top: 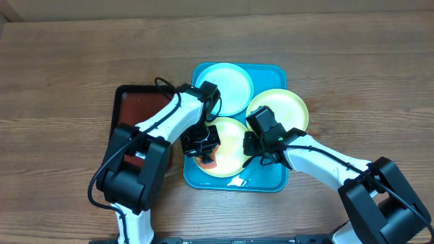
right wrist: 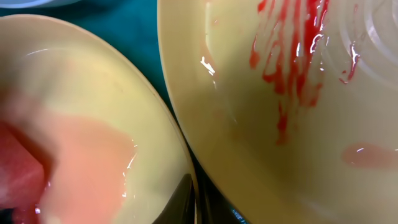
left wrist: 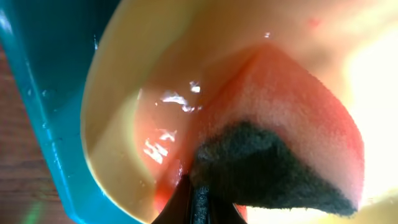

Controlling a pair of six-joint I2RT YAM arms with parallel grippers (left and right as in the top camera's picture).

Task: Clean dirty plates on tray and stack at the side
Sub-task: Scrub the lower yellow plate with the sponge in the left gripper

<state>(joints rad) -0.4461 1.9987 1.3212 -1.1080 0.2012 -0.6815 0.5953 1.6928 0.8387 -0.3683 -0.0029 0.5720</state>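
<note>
Overhead, the left arm reaches out from the near-left corner, folds back over itself and drops its left gripper (top: 201, 144) onto the front plate (top: 230, 139), a round shallow yellow-green plastic one. That plate lies in the near half of the large turquoise rectangular plastic tray (top: 234, 184). The right arm stretches in low from the near-right corner. Its right gripper (top: 252, 144) sits on the front plate's rim, beside the right plate (top: 288, 107), also yellow-green. A pale blue plate (top: 227, 85) fills the tray's far-left corner. A dark red, black-rimmed tray (top: 135, 105) lies on the wooden table (top: 68, 68), partly under the left arm.

From the left wrist, the left gripper (left wrist: 198, 202) is clamped on an orange-pink foam sponge (left wrist: 280, 124) with a dark scouring face. The sponge is pressed onto the wet front plate (left wrist: 124, 93), with the tray (left wrist: 43, 81) wall just beside it.

From the right wrist, the right gripper (right wrist: 198, 202) has its jaws closed on the front plate's rim. The right plate (right wrist: 280, 155) carries red smears (right wrist: 292, 62). The front plate (right wrist: 74, 93) holds pinkish liquid (right wrist: 93, 168), and the sponge (right wrist: 18, 168) is a blur at the left edge.
</note>
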